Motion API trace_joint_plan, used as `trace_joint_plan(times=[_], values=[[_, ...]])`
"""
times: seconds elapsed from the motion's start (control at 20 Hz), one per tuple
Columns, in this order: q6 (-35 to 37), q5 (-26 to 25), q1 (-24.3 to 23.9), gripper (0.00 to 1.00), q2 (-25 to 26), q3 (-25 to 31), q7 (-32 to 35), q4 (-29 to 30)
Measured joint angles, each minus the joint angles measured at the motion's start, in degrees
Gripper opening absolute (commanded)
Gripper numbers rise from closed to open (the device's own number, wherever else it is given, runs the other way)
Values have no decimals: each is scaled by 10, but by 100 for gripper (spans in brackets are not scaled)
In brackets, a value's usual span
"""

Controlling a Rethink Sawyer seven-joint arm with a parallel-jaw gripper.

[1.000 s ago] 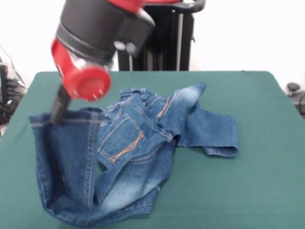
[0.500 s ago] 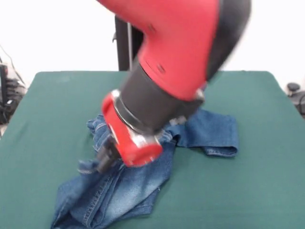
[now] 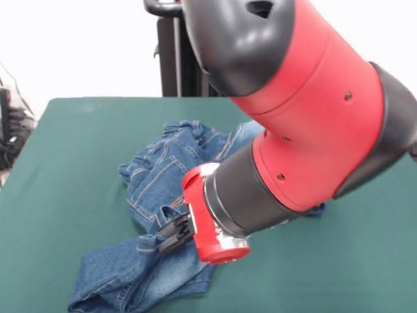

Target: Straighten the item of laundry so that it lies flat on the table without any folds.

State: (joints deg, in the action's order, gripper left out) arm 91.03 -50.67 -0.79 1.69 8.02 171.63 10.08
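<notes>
The jeans lie crumpled on the green table, left of its middle. The waist and a back pocket with orange-tan stitching face up. One leg is bunched in folds toward the front edge. My gripper is low over the jeans, just above the bunched leg, and points left. I cannot see whether it holds cloth. My thick red and black arm hides the right part of the jeans.
The black pedestal stands behind the table's far edge. Dark equipment sits off the table at the left. Bare green table shows at the left and at the front right.
The arm has swung from the left across to the right and come lower. The leg that hung lifted at the left now lies bunched on the table near the front.
</notes>
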Motion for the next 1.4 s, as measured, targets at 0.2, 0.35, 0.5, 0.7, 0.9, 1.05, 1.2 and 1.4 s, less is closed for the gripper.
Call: trace_joint_plan(times=[0.2,0.35,0.5,0.7,0.9,1.05,1.2,1.4], values=[[54,-71,4,0,13,43,0,-57],[76,-131,6,0,10,77,0,-83],[91,-211,5,0,-4,128,0,-102],[88,-209,-1,0,-18,144,0,-100],[57,-134,-17,0,-43,130,0,-63],[26,-85,-25,0,-62,118,0,-32],[13,-70,-21,0,-74,104,0,-23],[14,-70,-16,0,-76,102,0,-31]])
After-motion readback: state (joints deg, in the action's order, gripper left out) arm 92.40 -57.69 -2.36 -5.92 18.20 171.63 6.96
